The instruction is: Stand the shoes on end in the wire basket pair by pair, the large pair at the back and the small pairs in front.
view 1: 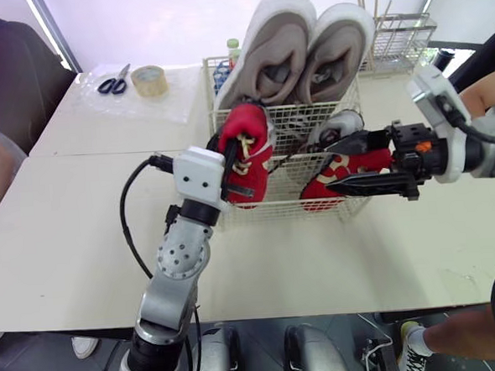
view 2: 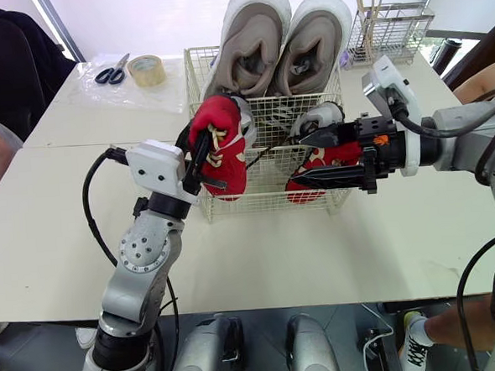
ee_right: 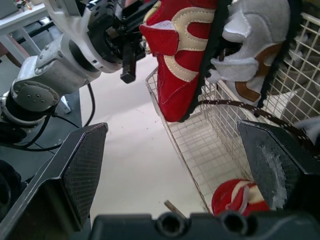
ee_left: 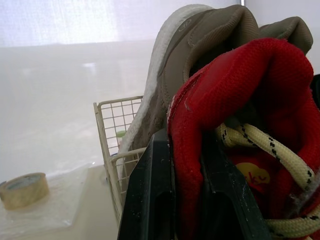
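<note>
Currently the left gripper (view 1: 234, 165) has its fingers (ee_left: 150, 190) clamped on the front of the collar of a small red sneaker (view 1: 247, 156). It holds it raised at the front-left corner of the wire basket (view 1: 286, 191); I can't tell if the toe is inside the rim. The large grey pair (view 1: 302, 52) stands on end at the basket's back. A second red sneaker (view 1: 335, 180) sits in the basket's front right, with a small white shoe (view 1: 336, 125) just behind it. The right gripper (view 2: 305, 157) hovers at the basket's front-right side, fingers (ee_right: 82, 170) spread wide and gripping nothing. The sneaker looks light, with a soft upper that creases under the pinch and a stiffer sole. The loose cream laces could snag the wire. The heel collar or across the sole seems the safest hold.
</note>
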`<state>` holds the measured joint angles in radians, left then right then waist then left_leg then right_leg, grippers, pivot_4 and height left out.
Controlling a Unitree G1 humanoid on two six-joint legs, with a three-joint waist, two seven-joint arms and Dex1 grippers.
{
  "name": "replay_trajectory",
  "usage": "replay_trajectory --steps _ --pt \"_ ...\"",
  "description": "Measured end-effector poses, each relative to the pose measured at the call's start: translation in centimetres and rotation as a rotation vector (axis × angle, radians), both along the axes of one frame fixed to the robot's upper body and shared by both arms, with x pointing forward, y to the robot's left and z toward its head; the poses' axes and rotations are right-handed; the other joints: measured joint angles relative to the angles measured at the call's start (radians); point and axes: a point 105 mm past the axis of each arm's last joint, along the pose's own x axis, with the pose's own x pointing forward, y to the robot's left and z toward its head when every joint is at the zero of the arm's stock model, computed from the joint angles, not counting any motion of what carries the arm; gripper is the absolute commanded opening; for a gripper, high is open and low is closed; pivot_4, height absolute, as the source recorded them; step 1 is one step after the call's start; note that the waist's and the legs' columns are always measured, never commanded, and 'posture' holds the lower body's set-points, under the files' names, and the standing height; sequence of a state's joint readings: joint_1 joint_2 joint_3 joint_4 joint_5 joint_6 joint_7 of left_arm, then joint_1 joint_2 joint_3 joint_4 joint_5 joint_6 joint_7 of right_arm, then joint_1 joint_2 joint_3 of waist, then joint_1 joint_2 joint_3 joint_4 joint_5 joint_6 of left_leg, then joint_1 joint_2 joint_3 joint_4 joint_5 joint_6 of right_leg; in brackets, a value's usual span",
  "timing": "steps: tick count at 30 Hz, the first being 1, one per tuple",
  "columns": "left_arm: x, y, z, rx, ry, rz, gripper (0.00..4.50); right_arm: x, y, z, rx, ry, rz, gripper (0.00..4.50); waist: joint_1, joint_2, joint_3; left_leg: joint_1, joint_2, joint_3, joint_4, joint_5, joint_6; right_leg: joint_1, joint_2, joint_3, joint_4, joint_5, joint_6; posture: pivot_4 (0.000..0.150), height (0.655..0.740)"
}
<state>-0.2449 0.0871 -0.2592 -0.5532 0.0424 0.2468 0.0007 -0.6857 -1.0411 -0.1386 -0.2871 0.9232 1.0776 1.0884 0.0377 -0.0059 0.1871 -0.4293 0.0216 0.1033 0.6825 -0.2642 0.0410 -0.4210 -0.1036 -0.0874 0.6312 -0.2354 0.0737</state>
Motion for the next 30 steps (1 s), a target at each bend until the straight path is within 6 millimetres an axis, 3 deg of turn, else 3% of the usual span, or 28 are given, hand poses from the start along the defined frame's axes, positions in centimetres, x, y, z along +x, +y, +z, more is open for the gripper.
replay_trajectory --steps 6,9,15,20,22,27,30 --pt "-0.2 0.2 -1.1 0.008 0.028 0.013 0.31 -0.4 -0.6 -0.4 0.004 0.024 -0.015 4.50 0.000 0.001 -0.001 0.000 0.000 0.000 0.000 0.000 0.000 0.000 0.000 0.000 0.000 0.000 0.000 0.150 0.7371" --pt "-0.3 0.3 -1.5 0.012 0.042 0.009 1.35 -0.7 -0.6 -0.7 -0.008 0.035 -0.014 4.50 0.000 0.002 -0.002 0.000 0.000 0.000 0.000 0.000 0.000 0.000 0.000 0.000 -0.001 0.000 0.000 0.150 0.7371" --pt "-0.4 0.6 -2.7 0.023 0.097 0.013 4.37 -0.7 -0.7 -1.0 -0.010 0.040 -0.027 4.50 0.005 0.002 -0.003 0.000 0.000 -0.001 0.000 0.000 0.000 0.001 -0.001 0.000 -0.002 0.000 0.000 0.150 0.7371" --pt "-1.0 0.7 -4.3 0.014 0.211 -0.034 4.44 -0.8 -0.6 -1.0 -0.010 0.041 -0.021 4.50 0.001 0.002 -0.002 -0.002 -0.001 0.000 0.000 -0.001 0.002 -0.001 -0.002 0.000 -0.003 0.000 0.000 0.150 0.7371" --pt "-1.5 1.4 -3.9 -0.017 0.242 -0.061 4.44 -0.9 0.1 -0.1 0.029 0.035 0.013 4.50 -0.004 0.003 -0.002 -0.005 -0.001 0.000 0.000 -0.001 0.002 -0.005 -0.001 0.000 -0.002 0.000 0.000 0.150 0.7371" --pt "-2.8 2.3 -1.6 -0.127 0.285 -0.184 4.44 -2.1 2.3 4.4 0.153 -0.060 0.141 4.50 -0.005 0.004 -0.002 -0.008 0.002 -0.001 0.001 -0.001 0.002 -0.007 0.001 -0.002 -0.002 0.000 0.000 0.150 0.7371" --pt "-2.5 3.8 -0.7 -0.148 0.305 -0.174 4.44 -2.2 2.8 4.9 0.178 -0.056 0.154 4.50 0.001 0.003 -0.001 -0.009 0.001 -0.001 0.002 -0.001 0.002 -0.007 0.001 -0.003 -0.001 0.000 0.000 0.150 0.7371"
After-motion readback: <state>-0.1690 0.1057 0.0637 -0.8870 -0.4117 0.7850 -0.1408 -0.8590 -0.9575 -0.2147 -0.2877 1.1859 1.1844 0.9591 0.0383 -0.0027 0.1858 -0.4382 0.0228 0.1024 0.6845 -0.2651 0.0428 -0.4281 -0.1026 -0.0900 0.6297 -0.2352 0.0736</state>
